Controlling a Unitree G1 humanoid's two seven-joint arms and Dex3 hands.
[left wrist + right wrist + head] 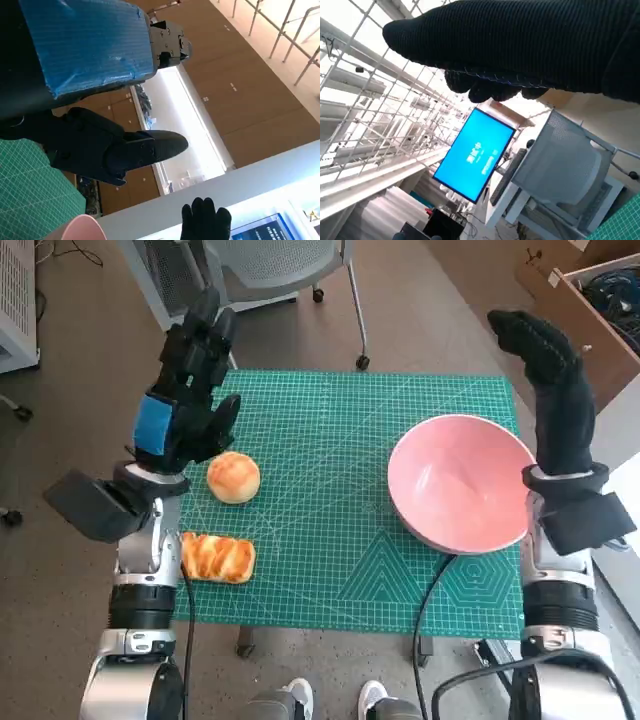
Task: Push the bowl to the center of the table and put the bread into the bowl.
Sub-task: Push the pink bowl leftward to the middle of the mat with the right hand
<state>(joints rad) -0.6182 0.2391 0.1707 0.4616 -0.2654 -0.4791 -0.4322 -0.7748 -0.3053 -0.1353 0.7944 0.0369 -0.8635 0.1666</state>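
My right hand (548,370) raised, fingers extended, holding nothing, just off 3 o'clock rim of pink bowl (460,482), seemingly poised to shove it toward mat centre. My left hand (190,390) lifted, fingers loosely apart, empty, at 12 o'clock of round bun (233,478). Glazed pastry (216,557) at bun's 6 o'clock, green mat (330,510) beneath.

A grey mesh office chair (270,265) stands on brown floor (420,310); a glowing blue screen (475,155) hangs beside white railings (365,115).

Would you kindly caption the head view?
Both hands raised: left hand above round bun, right hand beside pink bowl.
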